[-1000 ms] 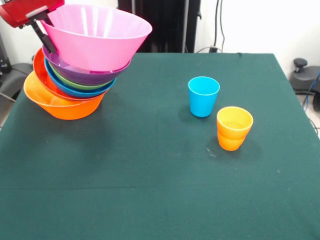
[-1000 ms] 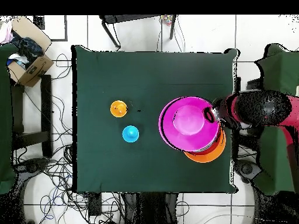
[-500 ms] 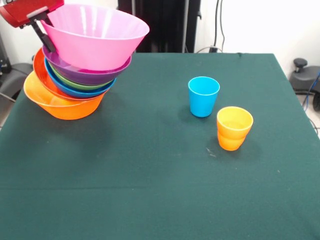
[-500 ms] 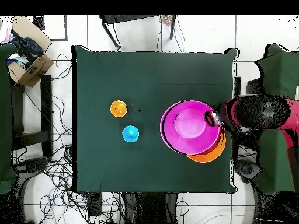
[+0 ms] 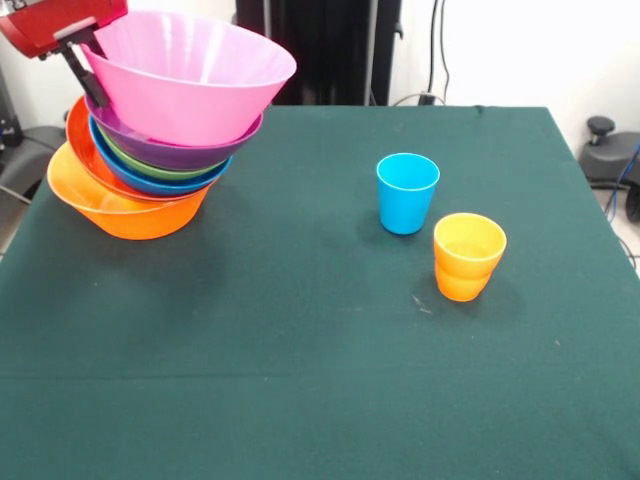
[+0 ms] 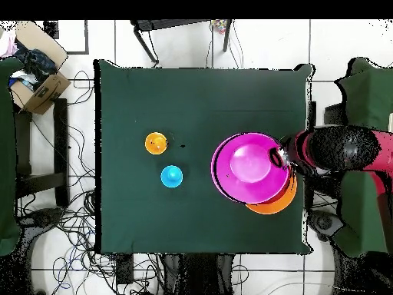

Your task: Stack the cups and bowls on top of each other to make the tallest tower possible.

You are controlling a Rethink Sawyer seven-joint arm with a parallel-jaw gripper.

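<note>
The tower [image 5: 150,160] stands at the table's left in the front view: a big orange bowl [image 5: 125,208] at the base, then red-orange, blue, green and purple bowls [image 5: 175,148] nested. My gripper [image 5: 85,75] is shut on the rim of the pink bowl [image 5: 190,80], holding it tilted on top of the pile. In the overhead view the pink bowl [image 6: 252,166] covers most of the pile and my gripper [image 6: 276,156] is at its right rim. A blue cup [image 5: 407,192] and a yellow cup stand apart to the right.
The dark green table [image 5: 320,380] has its left edge close beside the tower. In the overhead view a cardboard box [image 6: 34,77] and cables lie on the floor beyond the table.
The pink bowl has shifted slightly, moving a little more over the pile with my gripper. The cups have not moved.
</note>
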